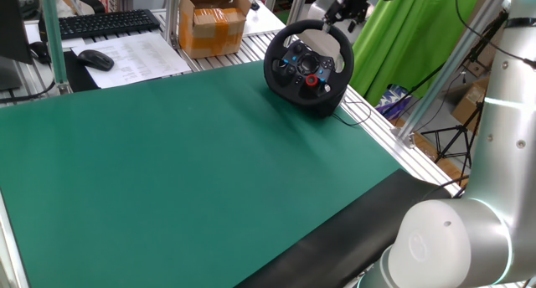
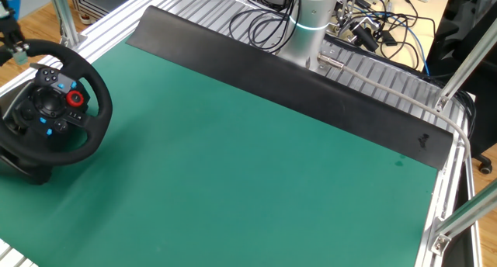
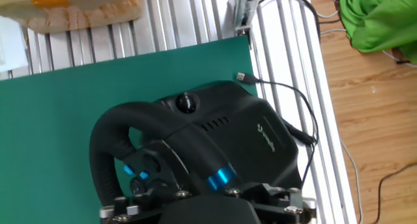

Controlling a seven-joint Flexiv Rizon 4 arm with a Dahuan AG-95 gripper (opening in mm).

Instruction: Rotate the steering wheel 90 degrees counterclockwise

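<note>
The desk [image 1: 193, 162], covered by a green mat, is carrying the steering wheel [image 1: 308, 67] at one far corner of the mat, close to the desk's edge where the bare metal slats begin. In the other fixed view the wheel [image 2: 53, 104] is sitting at the left edge of the mat, its face tilted up and back on a black base [image 3: 241, 136]. The hand view is looking down on the back of that base, with the thick black rim [image 3: 107, 152] curving out to the left and a thin cable [image 3: 287, 94] trailing from the base across the slats.

The wheel is looking heavy and rigid, likely to stay planted while only the rim turns on its hub. The rim appears padded and matte, so it is probably offering good friction rather than slipping. The best hold is looking like the rim's upper arc, pinched across its thickness, clear of the grey spokes, the small blue buttons [image 1: 291, 62] and the red dial [image 1: 311, 79], which seem the only delicate parts.

The end effector [image 1: 342, 16] is hovering just above the top of the rim, its fingers standing wide apart and holding nothing.
</note>
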